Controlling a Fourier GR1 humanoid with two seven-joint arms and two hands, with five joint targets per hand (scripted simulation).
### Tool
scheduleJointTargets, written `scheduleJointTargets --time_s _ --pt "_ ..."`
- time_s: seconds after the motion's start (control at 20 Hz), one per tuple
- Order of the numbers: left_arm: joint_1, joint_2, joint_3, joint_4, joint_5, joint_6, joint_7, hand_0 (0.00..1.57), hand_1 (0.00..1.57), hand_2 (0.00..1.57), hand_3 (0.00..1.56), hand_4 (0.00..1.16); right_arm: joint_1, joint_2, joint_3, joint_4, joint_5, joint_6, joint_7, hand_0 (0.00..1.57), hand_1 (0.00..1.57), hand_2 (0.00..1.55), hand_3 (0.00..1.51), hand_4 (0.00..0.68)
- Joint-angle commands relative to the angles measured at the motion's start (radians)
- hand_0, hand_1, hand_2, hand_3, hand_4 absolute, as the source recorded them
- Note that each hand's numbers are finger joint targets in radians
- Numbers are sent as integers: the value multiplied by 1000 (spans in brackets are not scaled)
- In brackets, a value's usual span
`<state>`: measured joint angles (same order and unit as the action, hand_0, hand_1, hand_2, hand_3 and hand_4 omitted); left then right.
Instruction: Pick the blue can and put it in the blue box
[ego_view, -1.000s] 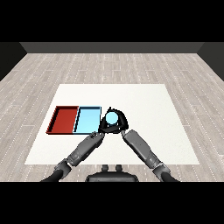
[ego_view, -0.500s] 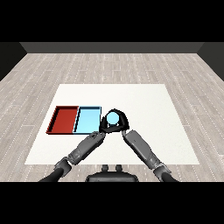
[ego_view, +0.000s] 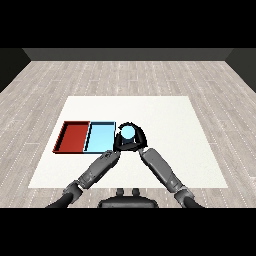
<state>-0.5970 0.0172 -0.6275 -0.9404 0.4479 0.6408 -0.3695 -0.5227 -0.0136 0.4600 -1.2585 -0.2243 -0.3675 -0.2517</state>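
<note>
- Blue can (ego_view: 127, 132) at frame centre, just right of blue tray (ego_view: 99, 136), not inside.
- Right hand (ego_view: 136, 142) fingers curled round can.
- Left hand (ego_view: 117, 145) at can; fingers: cannot tell.
- Red tray (ego_view: 74, 136) leftmost on counter (ego_view: 170, 125).

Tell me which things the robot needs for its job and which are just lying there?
Needed: blue can, right hand curled round it, left hand at the can, light blue tray.
Just there: red tray, white table.
</note>
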Motion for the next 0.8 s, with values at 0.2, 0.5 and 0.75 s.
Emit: scheduleJointTargets --time_s 0.2,0.5,0.75 --pt "8 -11 36 -75 -71 9 98 1571 1571 1561 1468 1137 50 13 -14 -43 73 21 28 0 0 0 0 0" --pt "23 -17 -30 -75 -37 78 60 1571 1571 1571 1490 1146 21 13 -10 -47 69 -16 84 0 0 0 0 0" --pt "31 -17 72 34 -4 -26 -40 1571 1571 1571 1494 1145 85 -17 -168 -129 21 76 49 0 0 0 0 0"
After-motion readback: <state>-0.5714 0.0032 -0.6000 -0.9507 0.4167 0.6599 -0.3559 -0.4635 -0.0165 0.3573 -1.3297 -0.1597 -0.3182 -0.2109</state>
